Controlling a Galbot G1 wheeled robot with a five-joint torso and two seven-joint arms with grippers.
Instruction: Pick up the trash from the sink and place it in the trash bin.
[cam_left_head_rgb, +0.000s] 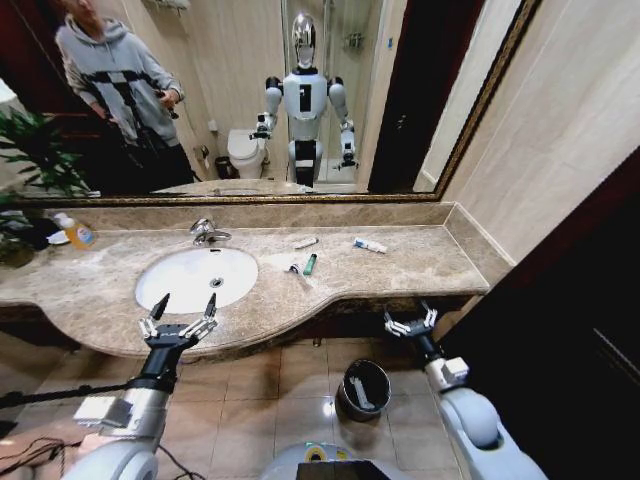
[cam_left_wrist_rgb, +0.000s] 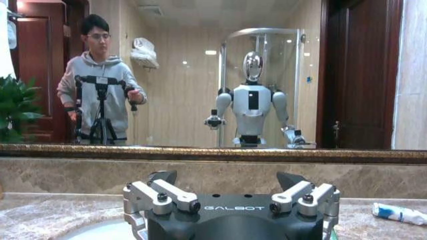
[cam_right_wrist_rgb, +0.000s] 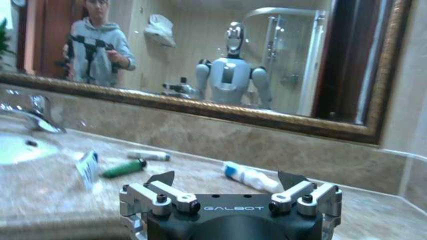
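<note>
Here, view by view.
Head view: left end effector (cam_left_head_rgb: 180, 315) spread wide, empty, at the desk (cam_left_head_rgb: 420, 262) edge before the sink (cam_left_head_rgb: 196, 278); right end effector (cam_left_head_rgb: 411, 320) spread, empty, above the trash bin (cam_left_head_rgb: 364, 388) on the floor; green tube (cam_left_head_rgb: 310, 264) beside the basin.
Left wrist view: white tube (cam_left_wrist_rgb: 399, 213) lying on marble.
Right wrist view: sachet (cam_right_wrist_rgb: 87, 169), green tube, two white tubes on the desk.

The trash bin's (cam_left_head_rgb: 364, 388) contents are too small to identify; at nine o'clock, the soap bottle (cam_left_head_rgb: 77, 232) label is unreadable.
</note>
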